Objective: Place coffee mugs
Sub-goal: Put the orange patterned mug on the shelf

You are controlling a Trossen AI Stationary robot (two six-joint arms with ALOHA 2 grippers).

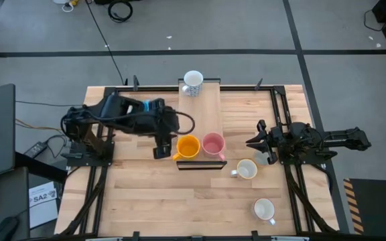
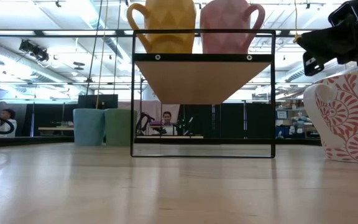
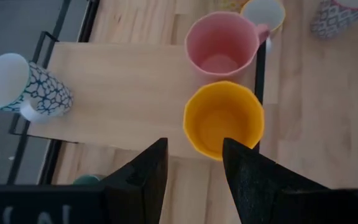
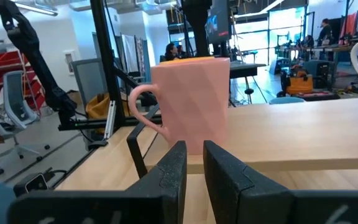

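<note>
Coffee mugs are partly placed: an orange mug [image 1: 188,146] and a pink mug [image 1: 213,144] stand side by side, just about touching, at the near end of a raised wooden shelf [image 1: 203,110] in the middle of the tabletop [image 1: 146,201], and a white mug with a dark net pattern [image 1: 193,82] stands at the shelf's far end. Two more white mugs wait on the bare tabletop toward its right edge, one [image 1: 246,169] just beyond the shelf's near right corner and another [image 1: 265,209] closer to the near edge. The low view also shows a blue mug [image 2: 88,127] and a grey-green mug [image 2: 119,127] standing together farther back, and a white mug with red leaf pattern [image 2: 347,115] close by. The left claw [image 1: 161,148] hovers just beside the orange mug with its jaws open and nothing between them, which reads as a mug just set down. The right claw [image 1: 259,142] waits to the right of the shelf, level with the pink mug, its fingers nearly closed on nothing. The next move probably calls for the right claw to open, drop onto the nearest loose white mug and grip its rim or handle, then lift it clear to the free stretch of shelf behind the pink mug without knocking that one.
</note>
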